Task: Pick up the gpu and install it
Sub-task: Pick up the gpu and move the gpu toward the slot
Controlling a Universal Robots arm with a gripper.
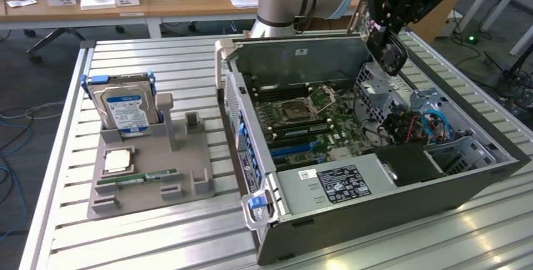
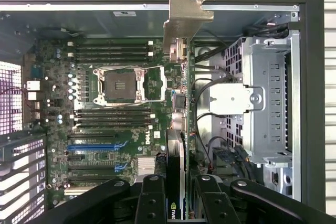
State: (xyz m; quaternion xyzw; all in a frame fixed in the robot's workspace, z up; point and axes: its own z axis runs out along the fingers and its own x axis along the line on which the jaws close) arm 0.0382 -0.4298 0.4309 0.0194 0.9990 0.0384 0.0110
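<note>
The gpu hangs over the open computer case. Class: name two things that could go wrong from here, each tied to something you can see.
1. The gpu, gripped by the hand, hangs tilted, so it might meet the blue slot crooked.
2. Loose cables beside the drive cage run close to it and could snag.

Open room above the motherboard (image 2: pixel 157 90), drive cage (image 2: pixel 268 103) and cables (image 2: pixel 212 80) close beside the gpu (image 2: pixel 176 156).

light: bright, even | glare: table slats (image 1: pixel 466 232) | shadow: soft, inside case (image 1: pixel 283 58)
</note>
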